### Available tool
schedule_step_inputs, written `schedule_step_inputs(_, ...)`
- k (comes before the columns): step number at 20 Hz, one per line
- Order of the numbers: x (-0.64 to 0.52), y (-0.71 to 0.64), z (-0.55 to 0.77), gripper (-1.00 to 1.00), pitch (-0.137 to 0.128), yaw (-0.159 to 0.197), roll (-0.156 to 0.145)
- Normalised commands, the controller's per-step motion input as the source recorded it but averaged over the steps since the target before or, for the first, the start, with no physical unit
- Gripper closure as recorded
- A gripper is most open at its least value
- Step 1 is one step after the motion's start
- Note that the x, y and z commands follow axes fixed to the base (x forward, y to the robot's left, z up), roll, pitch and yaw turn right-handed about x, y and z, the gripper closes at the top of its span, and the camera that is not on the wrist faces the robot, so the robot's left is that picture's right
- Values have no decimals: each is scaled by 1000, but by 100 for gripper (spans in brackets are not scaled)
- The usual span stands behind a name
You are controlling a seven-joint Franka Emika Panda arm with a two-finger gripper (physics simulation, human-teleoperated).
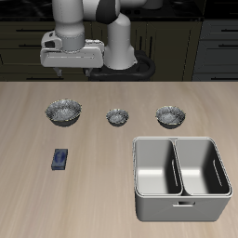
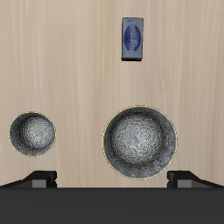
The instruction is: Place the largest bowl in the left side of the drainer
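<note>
bowl, the largest one, sits on the table at the end of a row with two smaller bowls, well apart from the drainer near the front edge. your gripper hangs above it, fingers spread wide, holding nothing. a small blue box lies nearby.

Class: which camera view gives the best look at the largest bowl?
The wrist view: the largest bowl fills much of the picture, seen from straight above, rim and speckled inside clear. The exterior view shows the bowl small, beneath the gripper, in a row with two smaller bowls.
</note>
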Motion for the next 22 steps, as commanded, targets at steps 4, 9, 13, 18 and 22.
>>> schedule_step_inputs(4, 48, -102, -321, -100, 30, -24, 20)
schedule_step_inputs(9, 78, -94, -296, -100, 14, -12, -1)
schedule_step_inputs(13, 16, 0, -297, -100, 17, -10, 15)
schedule_step_inputs(18, -71, 61, -276, -100, 13, 9, 27)
schedule_step_inputs(22, -74, 53, -293, -100, 25, 2, 24)
